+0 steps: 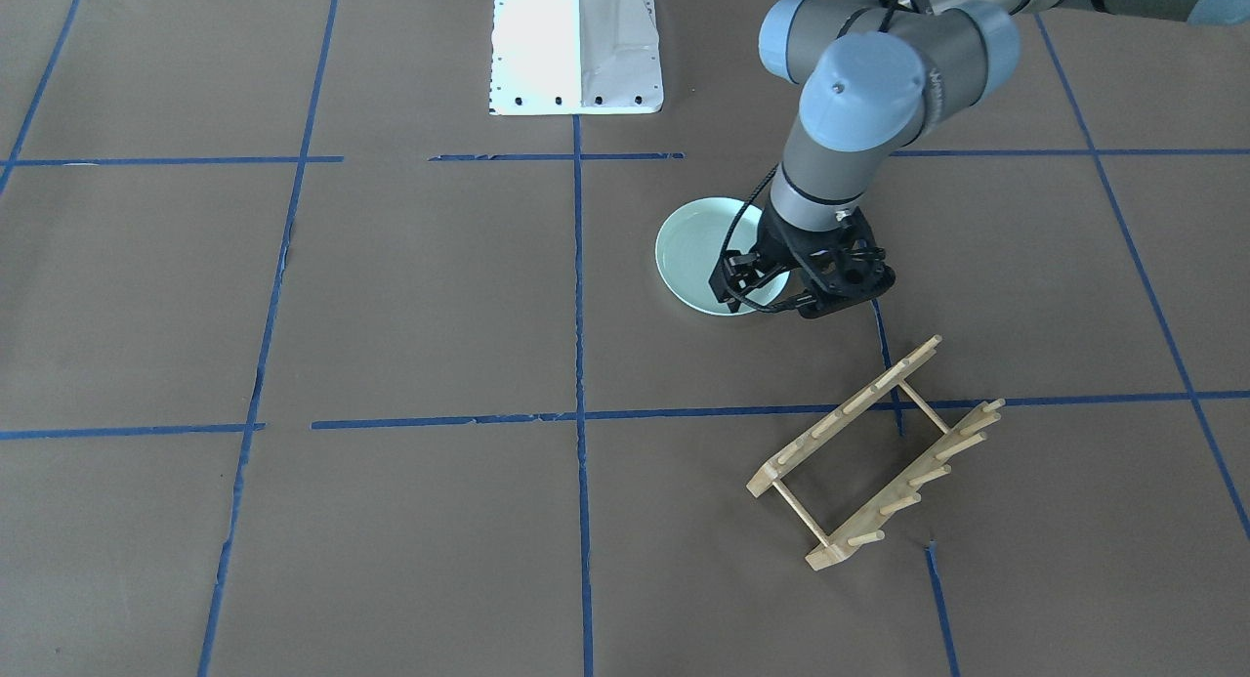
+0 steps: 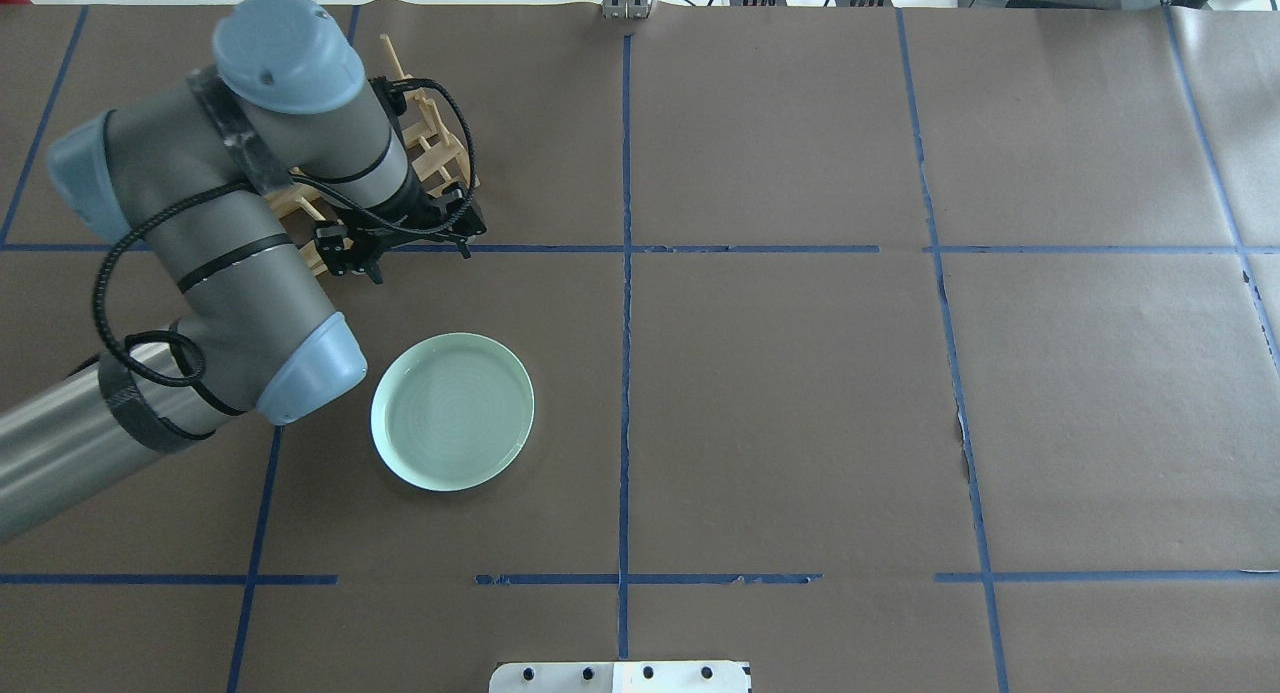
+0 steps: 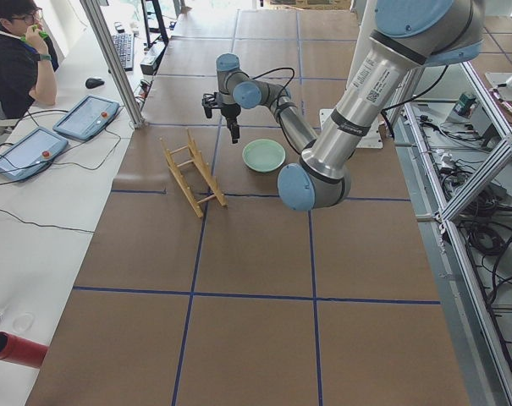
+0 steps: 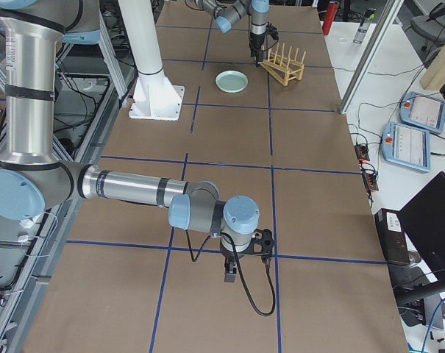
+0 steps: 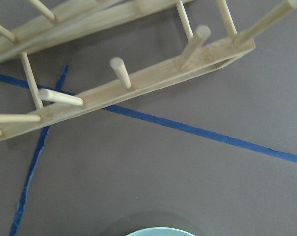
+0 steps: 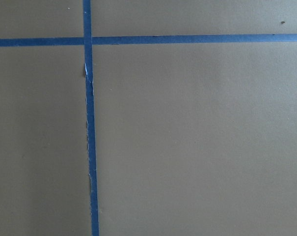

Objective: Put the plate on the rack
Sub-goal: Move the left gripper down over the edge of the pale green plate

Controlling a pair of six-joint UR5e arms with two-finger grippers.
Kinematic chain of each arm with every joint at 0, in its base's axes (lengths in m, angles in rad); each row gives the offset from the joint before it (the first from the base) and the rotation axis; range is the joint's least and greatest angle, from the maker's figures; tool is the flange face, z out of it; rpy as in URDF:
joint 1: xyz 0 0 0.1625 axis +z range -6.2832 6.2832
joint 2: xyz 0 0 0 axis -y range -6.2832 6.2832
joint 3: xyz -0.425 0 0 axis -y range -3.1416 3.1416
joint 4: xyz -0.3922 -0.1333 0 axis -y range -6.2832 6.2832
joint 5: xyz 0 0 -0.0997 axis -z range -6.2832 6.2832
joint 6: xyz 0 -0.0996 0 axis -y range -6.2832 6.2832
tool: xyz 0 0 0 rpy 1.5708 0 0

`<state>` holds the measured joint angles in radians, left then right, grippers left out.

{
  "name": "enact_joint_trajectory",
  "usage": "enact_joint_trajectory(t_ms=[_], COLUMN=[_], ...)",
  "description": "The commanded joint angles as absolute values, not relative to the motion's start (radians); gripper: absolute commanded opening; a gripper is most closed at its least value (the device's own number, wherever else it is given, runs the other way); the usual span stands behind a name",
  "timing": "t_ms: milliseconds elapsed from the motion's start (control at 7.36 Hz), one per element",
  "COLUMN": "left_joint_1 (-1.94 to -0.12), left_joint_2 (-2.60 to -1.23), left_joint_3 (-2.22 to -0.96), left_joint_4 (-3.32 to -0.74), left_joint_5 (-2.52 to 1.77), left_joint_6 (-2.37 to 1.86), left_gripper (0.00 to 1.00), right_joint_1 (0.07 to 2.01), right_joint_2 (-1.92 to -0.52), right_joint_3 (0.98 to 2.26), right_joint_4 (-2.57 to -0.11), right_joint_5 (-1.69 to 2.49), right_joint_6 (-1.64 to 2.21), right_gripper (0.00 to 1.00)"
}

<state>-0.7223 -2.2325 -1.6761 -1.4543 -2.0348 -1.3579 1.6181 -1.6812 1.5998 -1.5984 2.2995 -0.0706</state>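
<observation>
The pale mint-green plate point(image 2: 452, 411) lies flat on the brown table; it also shows in the front view point(image 1: 695, 255) and as a sliver at the bottom of the left wrist view point(image 5: 160, 231). The light wooden rack point(image 1: 869, 452) stands just beyond it, partly hidden by my left arm in the overhead view point(image 2: 432, 153) and close up in the left wrist view point(image 5: 138, 83). My left gripper point(image 1: 786, 296) hangs above the table between plate and rack point(image 2: 405, 256), looks open and holds nothing. My right gripper point(image 4: 244, 259) is far off near the table's other end; it is open.
The white robot pedestal point(image 1: 576, 47) stands at the table's robot side. Blue tape lines point(image 2: 626, 273) cross the brown cover. An operator point(image 3: 19, 46) sits with tablets point(image 3: 86, 117) beyond the rack side. The right wrist view shows only bare table point(image 6: 197, 137).
</observation>
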Motion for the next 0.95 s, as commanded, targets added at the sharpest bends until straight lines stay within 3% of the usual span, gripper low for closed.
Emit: enact_joint_trajectory(t_ms=[0, 407, 543, 679, 815], left_joint_1=[-0.614, -0.554, -0.542, -0.537, -0.537], left_joint_2=[-2.289, -2.289, -2.292, -2.299, -2.304], left_joint_3=[-1.588, -1.549, -1.545, -1.537, -1.531], left_joint_4=[-1.454, -1.463, -1.466, -1.486, -1.494], left_joint_5=[-1.979, -1.977, -1.977, -1.979, -1.979], left_joint_6=[-1.439, -1.445, -1.448, -1.457, -1.459], left_gripper=[1.00, 1.00, 0.96, 0.69, 0.50], right_joint_1=[1.618, 1.618, 1.618, 1.618, 1.617], right_joint_2=[-1.681, -1.681, -1.681, -1.681, -1.681], right_joint_3=[1.600, 1.600, 1.600, 1.600, 1.600], right_joint_4=[-1.598, -1.598, -1.598, -1.598, -1.598], right_joint_5=[2.299, 2.299, 2.299, 2.299, 2.299], right_joint_6=[-0.071, -0.071, -0.071, -0.071, -0.071], right_gripper=[1.00, 1.00, 1.00, 1.00, 1.00])
